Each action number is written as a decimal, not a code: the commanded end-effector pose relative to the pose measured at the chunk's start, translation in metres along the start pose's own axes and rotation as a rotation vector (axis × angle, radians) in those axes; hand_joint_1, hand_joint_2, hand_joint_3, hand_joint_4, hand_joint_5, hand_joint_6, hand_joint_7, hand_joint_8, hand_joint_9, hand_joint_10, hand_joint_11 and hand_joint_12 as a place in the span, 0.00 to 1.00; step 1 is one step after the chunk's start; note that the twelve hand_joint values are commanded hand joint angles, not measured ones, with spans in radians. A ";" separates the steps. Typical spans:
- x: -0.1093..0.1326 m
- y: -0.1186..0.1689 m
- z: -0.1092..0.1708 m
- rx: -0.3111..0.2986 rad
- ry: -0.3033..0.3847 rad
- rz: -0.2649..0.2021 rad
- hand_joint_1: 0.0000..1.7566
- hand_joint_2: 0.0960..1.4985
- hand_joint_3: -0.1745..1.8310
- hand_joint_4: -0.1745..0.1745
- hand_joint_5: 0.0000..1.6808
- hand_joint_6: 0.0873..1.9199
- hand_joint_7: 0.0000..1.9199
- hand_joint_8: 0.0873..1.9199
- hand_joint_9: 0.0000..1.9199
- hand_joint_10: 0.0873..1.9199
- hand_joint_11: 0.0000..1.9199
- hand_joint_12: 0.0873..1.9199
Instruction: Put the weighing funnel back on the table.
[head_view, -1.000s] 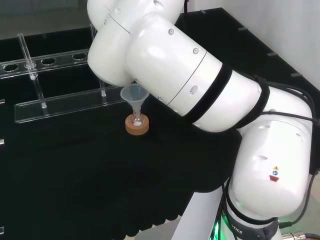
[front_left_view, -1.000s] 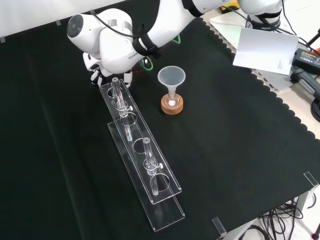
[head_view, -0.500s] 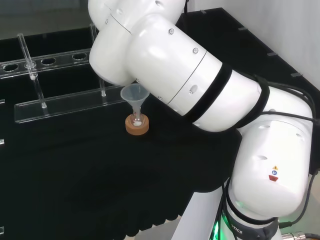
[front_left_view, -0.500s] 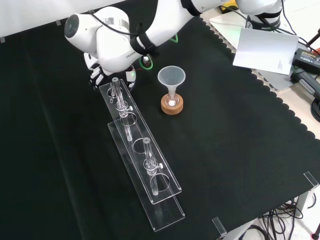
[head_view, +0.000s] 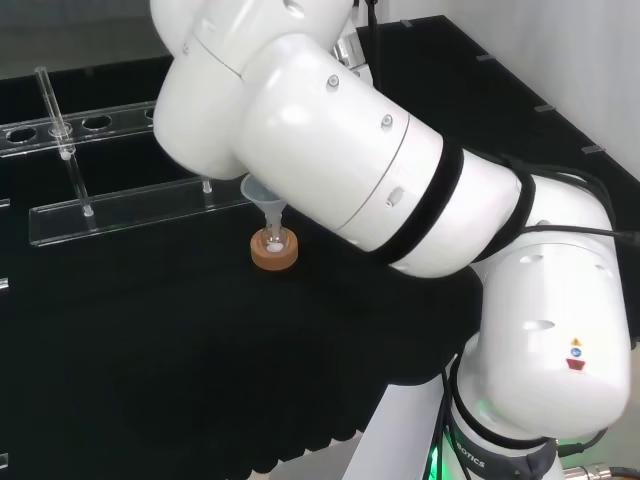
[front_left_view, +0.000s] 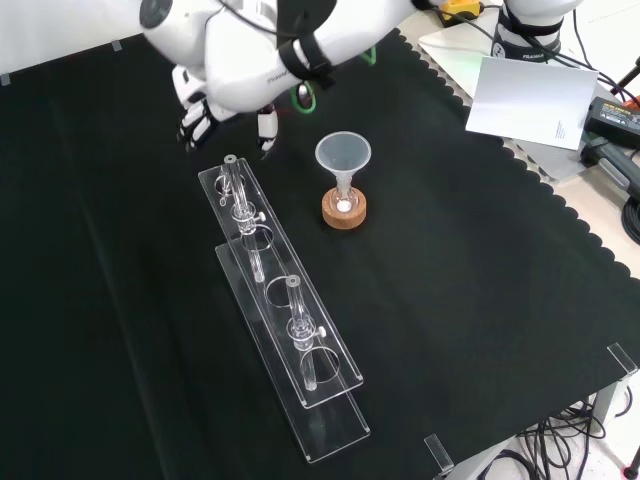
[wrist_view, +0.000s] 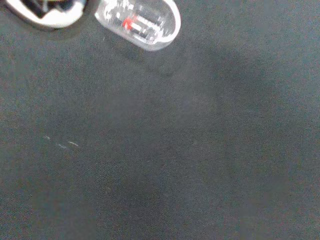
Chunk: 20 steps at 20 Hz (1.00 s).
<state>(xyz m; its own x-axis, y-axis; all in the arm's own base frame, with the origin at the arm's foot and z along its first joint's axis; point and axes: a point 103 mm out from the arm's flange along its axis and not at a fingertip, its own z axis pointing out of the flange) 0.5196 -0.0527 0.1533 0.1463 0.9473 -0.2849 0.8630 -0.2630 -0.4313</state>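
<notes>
Bright, even light is thrown from above, so the black cloth (front_left_view: 480, 300) is rendered deep and matt in the front view but washed to grey in the wrist view, where only a faint, soft-edged shadow is cast. Glare is caught on the white arm (head_view: 340, 150), the clear rack (front_left_view: 290, 330), the funnel (front_left_view: 343, 155) and the hand (wrist_view: 142, 22).

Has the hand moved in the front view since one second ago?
Yes. The hand has moved toward the view's top, away from the upper end of the clear tube rack, which has stayed in place.
</notes>
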 end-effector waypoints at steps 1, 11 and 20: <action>-0.012 -0.062 -0.031 -0.055 0.062 -0.011 0.44 0.35 0.33 0.39 0.18 0.02 0.02 0.31 0.17 0.32 0.12 0.69; -0.019 -0.120 -0.049 -0.110 0.073 -0.028 0.43 0.36 0.32 0.39 0.19 0.00 0.06 0.32 0.19 0.32 0.14 0.68; -0.029 -0.157 -0.063 -0.147 0.074 -0.014 0.43 0.36 0.32 0.39 0.20 0.00 0.06 0.31 0.20 0.31 0.14 0.68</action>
<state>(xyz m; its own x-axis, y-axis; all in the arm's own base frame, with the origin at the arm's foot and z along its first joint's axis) 0.4308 -0.0265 0.2695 0.1615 0.9622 -0.2192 0.9243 -0.2253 -0.3080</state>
